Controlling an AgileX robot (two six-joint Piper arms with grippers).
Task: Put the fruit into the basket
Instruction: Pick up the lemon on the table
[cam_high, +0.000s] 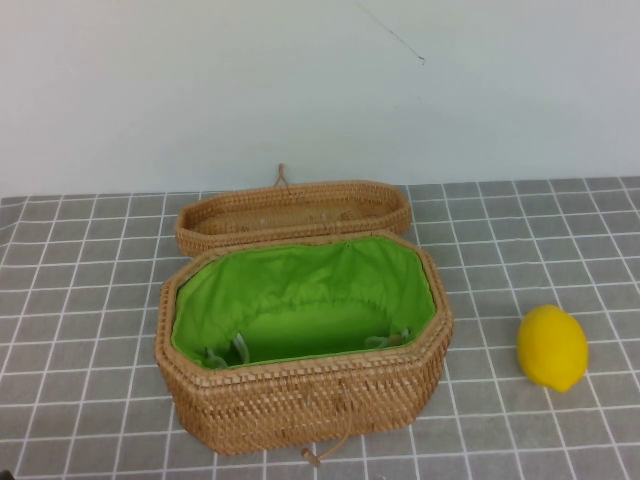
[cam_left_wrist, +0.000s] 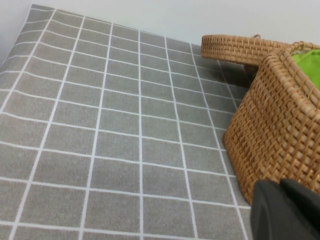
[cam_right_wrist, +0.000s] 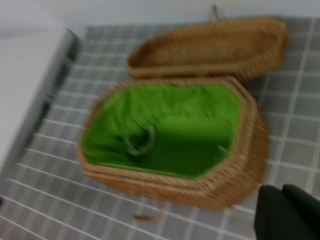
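- Behind your counter stands a plain pale wall, and the counter itself wears a grey cloth ruled with thin white lines into squares.
- You have the basket near the middle of the high view, its lid off and its bright green lining showing all round the inside.
- Small whitish ties lie at the bottom of that lining.
- At the basket's front wall, towards 6 o'clock, a small toggle clasp hangs on a cord.
- Your lid lies at 12 o'clock from the basket, open side up, its near rim touching or just behind the basket's far rim; you cannot tell which.
- The lemon rests on the counter at 3 o'clock from the basket, apart from it, with its pointed tip towards the near edge.
- Nothing is touching the lemon, and it is outside the basket.
- Your left gripper shows only as a dark shape at the edge of the left wrist view, close by the basket's woven side wall; you cannot tell how its fingers stand.
- Your right gripper is likewise a dark shape at the edge of the right wrist view, above and beside the open basket; its fingers cannot be made out either.
- Neither arm appears in the high view.
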